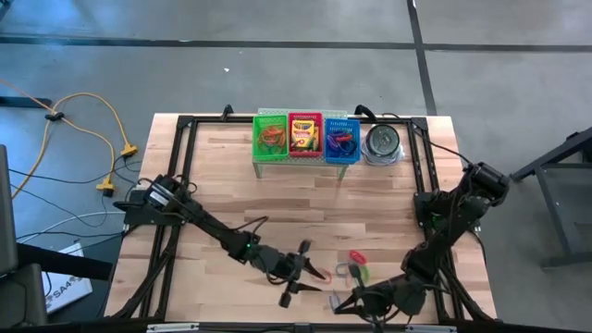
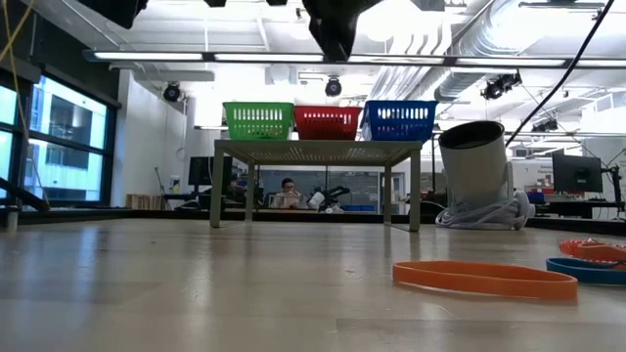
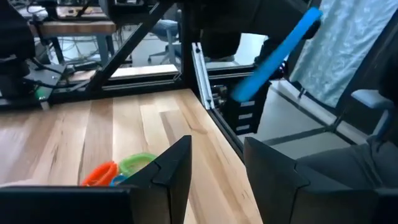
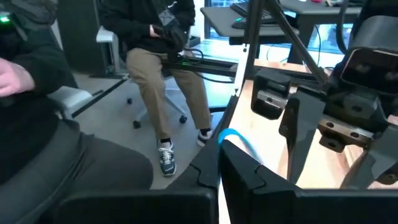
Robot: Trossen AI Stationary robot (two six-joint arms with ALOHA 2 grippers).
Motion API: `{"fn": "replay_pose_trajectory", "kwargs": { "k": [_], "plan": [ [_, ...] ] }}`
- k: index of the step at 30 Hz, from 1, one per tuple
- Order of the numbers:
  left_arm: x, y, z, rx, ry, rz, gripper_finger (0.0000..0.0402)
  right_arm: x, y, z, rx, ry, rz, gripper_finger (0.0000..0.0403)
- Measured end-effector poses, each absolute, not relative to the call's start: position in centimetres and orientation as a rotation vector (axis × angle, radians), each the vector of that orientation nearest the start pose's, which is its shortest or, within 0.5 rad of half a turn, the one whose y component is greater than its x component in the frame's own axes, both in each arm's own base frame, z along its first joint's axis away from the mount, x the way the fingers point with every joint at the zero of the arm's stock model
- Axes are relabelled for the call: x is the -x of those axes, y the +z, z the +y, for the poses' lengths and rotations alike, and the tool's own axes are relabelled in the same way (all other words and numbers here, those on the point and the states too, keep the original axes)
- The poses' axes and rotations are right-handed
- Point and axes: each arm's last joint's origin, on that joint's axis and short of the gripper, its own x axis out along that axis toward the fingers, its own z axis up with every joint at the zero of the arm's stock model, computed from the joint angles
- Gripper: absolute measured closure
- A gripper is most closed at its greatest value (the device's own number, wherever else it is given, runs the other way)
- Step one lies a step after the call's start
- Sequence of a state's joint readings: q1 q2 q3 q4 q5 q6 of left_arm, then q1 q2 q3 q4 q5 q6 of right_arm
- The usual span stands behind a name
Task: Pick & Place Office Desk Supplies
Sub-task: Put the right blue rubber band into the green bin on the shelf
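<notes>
right pincer [image 4: 219, 163] clenched on blue band [image 4: 239, 142], lifted for carrying; left pincer [image 3: 214, 171] released, empty, above bench [image 1: 240, 185].

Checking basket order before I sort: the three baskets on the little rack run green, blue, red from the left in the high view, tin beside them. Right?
Not quite. The high view shows the green basket, then the red basket in the middle, then the blue basket; the tin sits beside the blue one.
</notes>
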State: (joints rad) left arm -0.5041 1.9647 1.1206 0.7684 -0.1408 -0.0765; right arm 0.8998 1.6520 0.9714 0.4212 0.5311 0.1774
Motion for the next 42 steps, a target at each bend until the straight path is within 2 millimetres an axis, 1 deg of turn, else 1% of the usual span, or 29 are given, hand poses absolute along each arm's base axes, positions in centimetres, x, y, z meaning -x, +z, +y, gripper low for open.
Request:
{"fn": "replay_pose_trajectory", "kwargs": {
  "k": [3, 5, 8, 10, 13, 19, 21, 31, 42],
  "plan": [
    [-37.6, 19.5, -19.9, 0.06, -0.35, 0.083, 0.0261, -23.9, 23.2, 27.1, -0.017, 0.348, 0.241, 0.0401],
    [-37.8, 19.3, -19.7, 0.051, -0.335, 0.094, 0.0261, -24.2, 22.5, 27.1, -0.007, 0.337, 0.258, 0.0401],
    [-38.1, 18.6, -19.4, 0.062, -0.322, 0.108, 0.0261, -24.7, 21.5, 27.1, 0.019, 0.289, 0.275, 0.0401],
    [-38.2, 18.1, -19.4, 0.1, -0.326, 0.132, 0.0261, -24.8, 21.2, 27.0, 0.03, 0.271, 0.275, 0.0401],
    [-38.2, 17.8, -19.5, 0.1, -0.359, 0.142, 0.0261, -24.8, 21.2, 27.1, 0.036, 0.271, 0.276, 0.0401],
    [-37.7, 18.4, -20.7, 0.052, -0.461, 0.083, 0.0261, -24.8, 21.1, 27.0, 0.04, 0.269, 0.285, 0.0401],
    [-37.5, 18.4, -20.9, 0.03, -0.469, 0.076, 0.0261, -24.9, 21.1, 26.9, 0.038, 0.266, 0.284, 0.0401],
    [-37.5, 18.4, -20.8, -0.054, -0.351, 0.062, 0.0261, -25.2, 20.7, 26.7, 0.012, 0.273, 0.313, 0.0401],
    [-37.6, 18.4, -20.8, -0.052, -0.346, 0.058, 0.0261, -25.4, 20.4, 26.3, 0.002, 0.263, 0.348, 0.0401]
  ]
}}
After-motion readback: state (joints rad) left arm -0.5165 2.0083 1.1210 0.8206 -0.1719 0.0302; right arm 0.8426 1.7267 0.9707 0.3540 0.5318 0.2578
